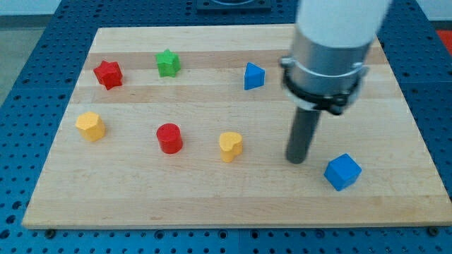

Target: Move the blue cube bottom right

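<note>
The blue cube [343,171] lies on the wooden board [212,197] toward the view's bottom right. My tip [296,161] rests on the board just left of the cube and slightly above it in the view, with a small gap between them. The rod rises into the arm's large white and grey body at the view's top right.
A blue triangular block [253,75] lies top centre. A green star [168,63] and a red star [108,73] lie top left. A yellow hexagon-like block [90,126], a red cylinder [169,137] and a yellow heart [230,145] lie across the middle.
</note>
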